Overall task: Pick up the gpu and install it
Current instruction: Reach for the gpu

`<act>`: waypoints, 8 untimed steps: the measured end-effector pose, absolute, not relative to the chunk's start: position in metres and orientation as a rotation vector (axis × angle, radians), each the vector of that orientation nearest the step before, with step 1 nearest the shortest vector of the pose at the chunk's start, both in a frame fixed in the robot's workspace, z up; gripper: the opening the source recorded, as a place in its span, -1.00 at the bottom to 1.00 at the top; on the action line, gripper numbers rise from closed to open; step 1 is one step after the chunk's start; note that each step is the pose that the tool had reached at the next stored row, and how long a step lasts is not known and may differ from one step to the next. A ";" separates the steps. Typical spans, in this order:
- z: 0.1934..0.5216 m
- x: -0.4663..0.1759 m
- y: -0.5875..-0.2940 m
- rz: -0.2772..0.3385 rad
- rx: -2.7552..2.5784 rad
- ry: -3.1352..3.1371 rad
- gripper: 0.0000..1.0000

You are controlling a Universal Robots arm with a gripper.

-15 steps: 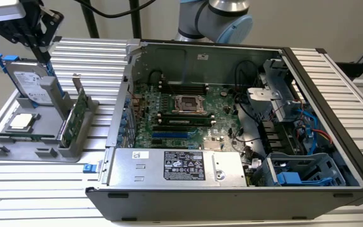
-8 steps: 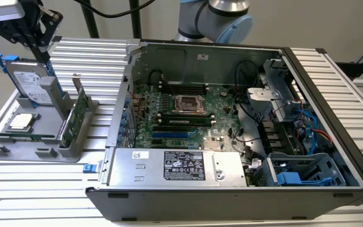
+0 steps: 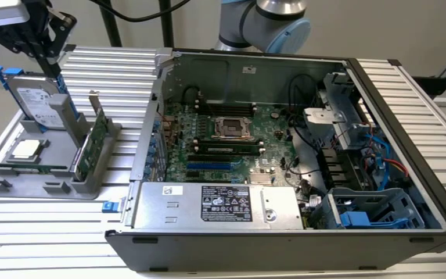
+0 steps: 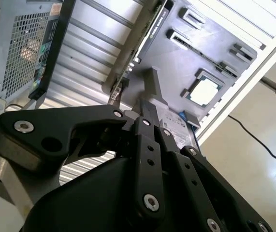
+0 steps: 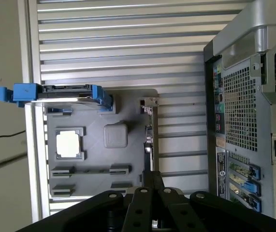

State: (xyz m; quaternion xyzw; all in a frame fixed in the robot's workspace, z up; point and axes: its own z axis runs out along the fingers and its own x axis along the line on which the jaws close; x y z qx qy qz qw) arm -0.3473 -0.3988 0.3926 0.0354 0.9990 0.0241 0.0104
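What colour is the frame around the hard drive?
Blue; the frame shows best in the first wrist view.

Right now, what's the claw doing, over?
Claw shut, empty, above the tray. Gpu upright in its slot, untouched. Hard drive stands close by.

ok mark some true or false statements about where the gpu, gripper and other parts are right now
1. The gpu stands on edge in the grey tray. True.
2. The gripper is holding the gpu. False: it is up above the tray with nothing in its jaws, and the gpu sits in its slot.
3. The hard drive lies flat on the tray. False: it stands upright in its blue frame.
4. The computer case is open, with the motherboard exposed. True.
5. In the exterior view the tray is on the case's right. False: it is on the exterior view's left of the case.
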 end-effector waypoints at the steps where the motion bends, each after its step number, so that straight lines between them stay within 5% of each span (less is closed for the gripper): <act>1: 0.393 -0.347 -0.399 0.075 0.110 3.118 -1.00; 5: 0.393 -0.348 -0.399 0.075 0.110 3.118 -1.00; 6: 0.393 -0.348 -0.399 0.075 0.110 3.118 1.00; 8: 0.393 -0.348 -0.399 0.075 0.110 3.118 1.00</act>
